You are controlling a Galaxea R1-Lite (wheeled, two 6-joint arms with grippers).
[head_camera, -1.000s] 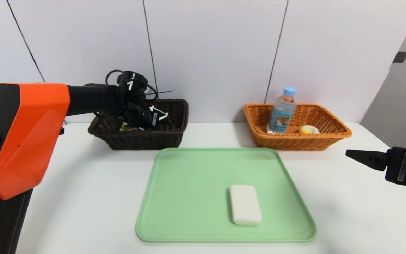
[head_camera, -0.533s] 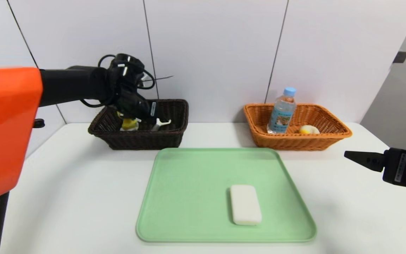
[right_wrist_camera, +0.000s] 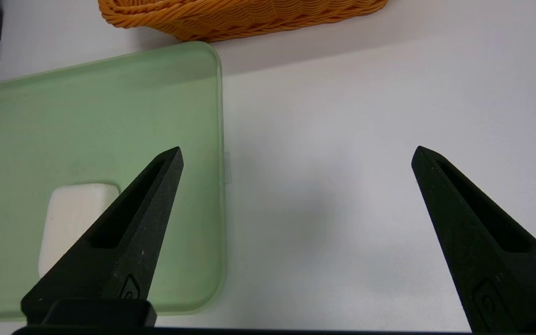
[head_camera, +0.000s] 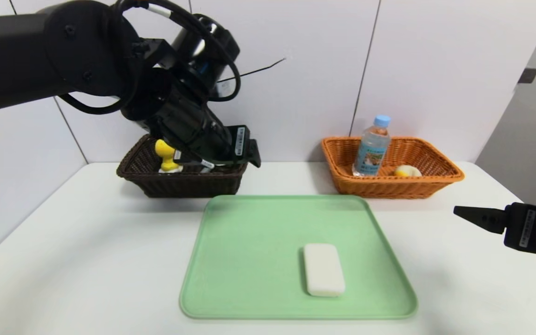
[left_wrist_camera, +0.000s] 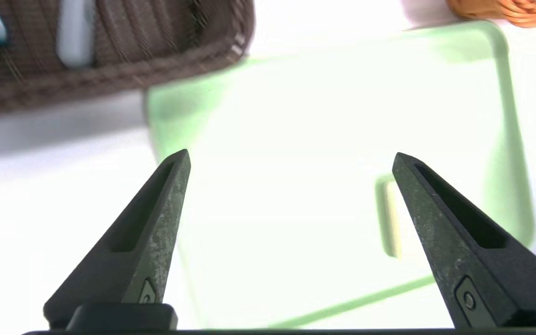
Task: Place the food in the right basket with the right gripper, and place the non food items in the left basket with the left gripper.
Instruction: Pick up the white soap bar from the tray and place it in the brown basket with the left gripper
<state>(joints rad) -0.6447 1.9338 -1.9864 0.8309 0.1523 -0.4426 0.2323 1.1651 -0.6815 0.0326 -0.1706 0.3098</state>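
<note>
Two woven baskets stand at the back of my white tabletop (head_camera: 86, 260), with a pale green tray (head_camera: 249, 260) in front of them. No writing is legible to me: the water bottle (head_camera: 371, 146) carries a blue label with print too small to read, and small white stickers on both arms are just as unreadable.

My dark brown left basket (head_camera: 189, 184) holds a yellow-handled brush standing upright; my left wrist view also shows a pale grey-white object, probably the peeler (left_wrist_camera: 76, 30), lying inside it, blurred. My orange-tan right basket (head_camera: 391, 184) holds the bottle, upright with its light-blue cap on, and beside it a small beige bun (head_camera: 407, 171) with an orange patch.

On the tray lies one white rounded bar (head_camera: 324, 270), toward the tray's near right, apart from both baskets.

My left claw (left_wrist_camera: 291, 158) hangs in the air above the tray's far left corner, just in front of the dark basket, its two pointed fingers spread wide and holding nothing. My right claw (right_wrist_camera: 296, 151) is parked over bare tabletop to the right of the tray, fingers wide apart and also empty.
</note>
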